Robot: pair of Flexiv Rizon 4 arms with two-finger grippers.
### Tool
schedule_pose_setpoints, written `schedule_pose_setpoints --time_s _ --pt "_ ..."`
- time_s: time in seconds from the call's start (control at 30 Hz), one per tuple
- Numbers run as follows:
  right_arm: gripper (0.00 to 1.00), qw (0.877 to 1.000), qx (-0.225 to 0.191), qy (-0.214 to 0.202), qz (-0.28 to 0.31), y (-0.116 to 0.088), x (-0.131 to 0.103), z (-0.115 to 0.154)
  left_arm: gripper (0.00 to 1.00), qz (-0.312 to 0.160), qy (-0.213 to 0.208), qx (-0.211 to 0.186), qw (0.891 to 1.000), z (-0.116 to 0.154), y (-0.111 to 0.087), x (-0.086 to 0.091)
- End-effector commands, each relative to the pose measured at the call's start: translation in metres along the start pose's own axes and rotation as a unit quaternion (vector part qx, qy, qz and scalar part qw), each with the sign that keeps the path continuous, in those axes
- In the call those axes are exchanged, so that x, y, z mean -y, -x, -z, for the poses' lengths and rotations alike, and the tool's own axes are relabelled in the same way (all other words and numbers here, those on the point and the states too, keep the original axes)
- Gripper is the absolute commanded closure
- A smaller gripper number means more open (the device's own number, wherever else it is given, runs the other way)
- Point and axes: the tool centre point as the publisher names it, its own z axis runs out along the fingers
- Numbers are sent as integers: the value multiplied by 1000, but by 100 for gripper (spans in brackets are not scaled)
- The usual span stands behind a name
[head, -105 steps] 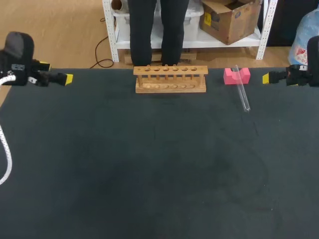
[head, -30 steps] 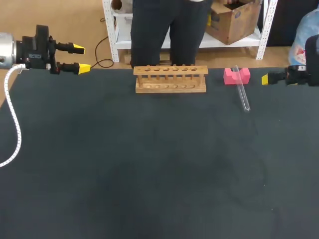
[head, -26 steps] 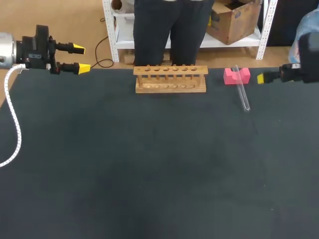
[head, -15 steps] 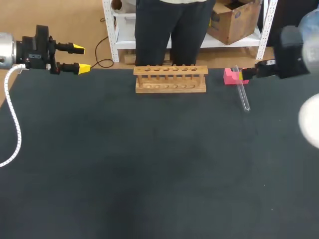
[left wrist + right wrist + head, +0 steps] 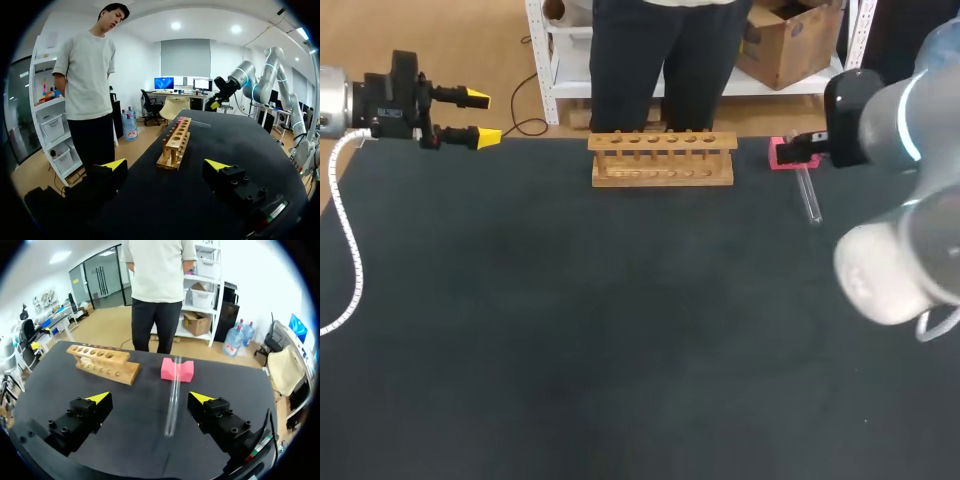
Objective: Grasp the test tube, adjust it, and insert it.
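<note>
right pincer (image 5: 150,398) apart, hovering over test tube (image 5: 173,395), straddle-ready; tube end propped on pink block (image 5: 177,369), likely for finger clearance; left pincer (image 5: 480,116) apart, parked wide of rack (image 5: 662,158).

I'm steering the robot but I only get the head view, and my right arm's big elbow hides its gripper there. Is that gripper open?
Observer: Yes. The right wrist view shows the right gripper open wide.
Operator: Has it got the glass tube?
Observer: No. The test tube lies tilted ahead of the gripper, lined up with its opening and not touching it.
Operator: What about the pink thing?
Observer: The pink block has a notch on top, and the tube's far end rests in it.
</note>
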Motion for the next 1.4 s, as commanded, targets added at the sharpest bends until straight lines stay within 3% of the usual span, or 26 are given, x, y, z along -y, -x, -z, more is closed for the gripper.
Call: schedule_pose_setpoints --time_s 0.03,0.6,1.4 --pt "0 971 42 -235 6 -8 2 -26 0 -2 3 2 1000 0 -1 2" --pt "0 976 65 -206 14 -22 30 -57 0 -2 3 2 1000 0 -1 2" --pt "0 993 26 -116 -11 -31 50 -90 0 -2 3 2 1000 0 -1 2"
